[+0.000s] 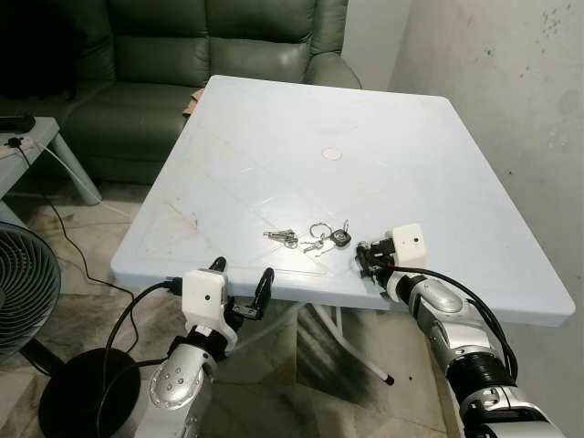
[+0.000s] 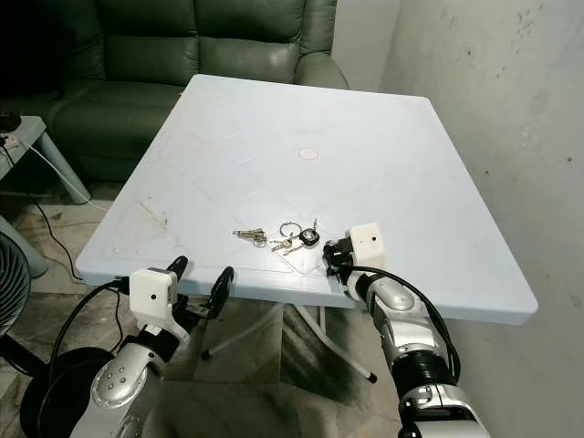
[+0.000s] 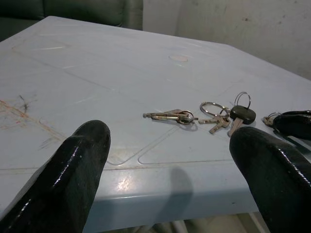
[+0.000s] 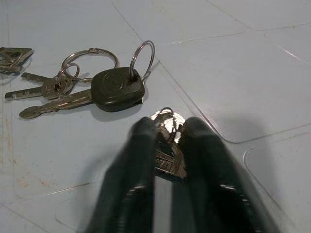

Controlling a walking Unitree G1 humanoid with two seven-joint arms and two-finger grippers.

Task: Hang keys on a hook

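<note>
Near the front edge of the pale blue table [image 1: 274, 137] lie a small silver key set [image 1: 283, 237] and a bunch with a black-headed key and rings [image 1: 330, 237]. My right gripper [image 1: 365, 258] rests on the table just right of that bunch. In the right wrist view it [image 4: 167, 128] is shut on a small silver key [image 4: 168, 160] with a thin ring. My left gripper [image 1: 242, 283] is open above the table's front edge, apart from the keys. In the left wrist view its fingers [image 3: 73, 170] frame the silver set [image 3: 170, 115] and the black-headed key [image 3: 242, 115].
A dark green sofa [image 1: 210, 55] stands behind the table, and a grey wall [image 1: 511, 73] runs close along its right side. On the left are a fan [image 1: 23, 283], a small side table [image 1: 32, 146] and a floor cable. A round white cap [image 1: 331, 154] marks the table's middle.
</note>
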